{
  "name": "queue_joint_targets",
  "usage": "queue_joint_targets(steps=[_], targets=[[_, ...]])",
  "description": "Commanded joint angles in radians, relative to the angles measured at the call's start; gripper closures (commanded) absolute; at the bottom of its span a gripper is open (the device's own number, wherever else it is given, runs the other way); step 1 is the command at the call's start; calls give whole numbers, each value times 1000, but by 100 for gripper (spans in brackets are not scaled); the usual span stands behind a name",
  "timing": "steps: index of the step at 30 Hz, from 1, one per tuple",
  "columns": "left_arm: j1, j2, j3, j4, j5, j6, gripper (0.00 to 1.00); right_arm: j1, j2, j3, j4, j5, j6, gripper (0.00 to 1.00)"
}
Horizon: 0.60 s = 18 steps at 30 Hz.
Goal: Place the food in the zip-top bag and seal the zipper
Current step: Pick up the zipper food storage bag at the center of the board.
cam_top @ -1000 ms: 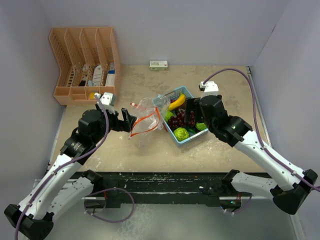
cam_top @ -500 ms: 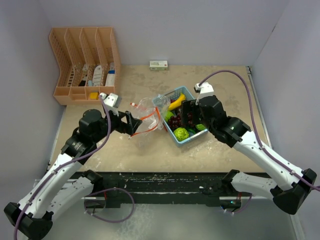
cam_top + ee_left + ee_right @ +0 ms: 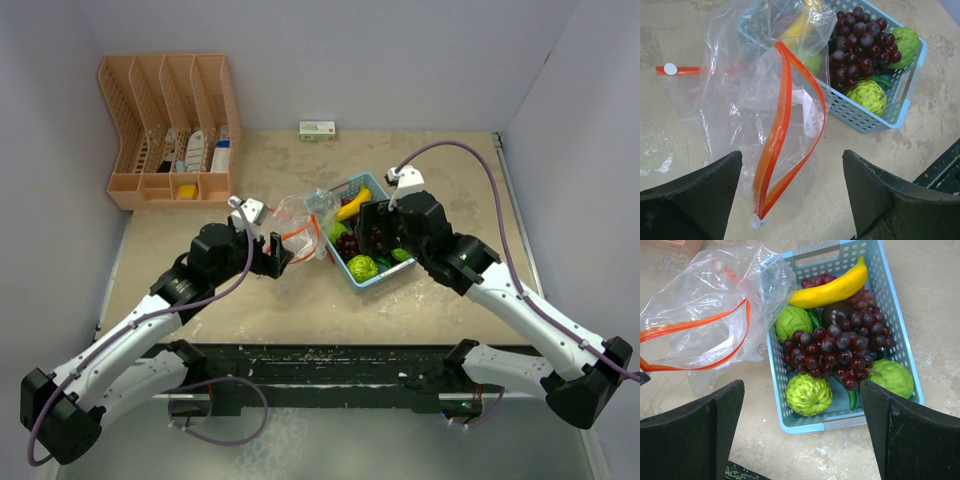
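1. Left gripper (image 3: 278, 256), seen from overhead: jaws spread, nothing held, hovering at the near end of the bag (image 3: 300, 232); right gripper (image 3: 372, 228) likewise released and empty, poised over the basket (image 3: 366, 283); all the food sits in there, grapes (image 3: 352, 240), banana (image 3: 352, 206), bumpy green fruits (image 3: 362, 267); none of it looks to be in the bag yet.

2. Left wrist view: left gripper (image 3: 790, 165) wide open, the bag (image 3: 735, 100) lying on the table just ahead of its fingers; the orange zipper (image 3: 784, 120) gapes in a narrow loop, so the mouth is open; the film is thin, crinkly and floppy, and I'd expect it to collapse unless one lip is pinched; the stiffer zipper strip looks the place to take hold, not the slick film; the bag's far part drapes over a corner of the basket (image 3: 875, 122).

3. Right wrist view: right gripper (image 3: 801, 390) open and empty above the basket (image 3: 805, 426); grapes (image 3: 840, 350) are heaped in the middle, a lumpy bunch best gripped across its body; banana (image 3: 832, 287) lies on top at the far side, smooth and curved, probably easiest pinched across its middle; bumpy green fruits (image 3: 808, 394) are round and may squirt from the jaws, though the knobbly skin should help; green vegetable (image 3: 852, 397) is mostly buried under the grapes; everything looks light.
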Motion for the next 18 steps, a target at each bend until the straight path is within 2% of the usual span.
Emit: queue_joint_targets(steps=[1,8,13,16,18], targets=[[-42,25,-6,116,-121,40,16,2,-7,-16,46,-14,-3,0],[-65,63,-52,210,-339,65,19,4,-11,-31,55,-25,-9,0],[-67,118,-89,301,-394,100,25,3,-16,-34,57,-26,-15,0],[-67,159,-103,348,-395,110,35,3,-19,-37,58,-26,-16,0],[-68,181,-111,373,-395,112,45,4,-20,-39,59,-27,-16,0]])
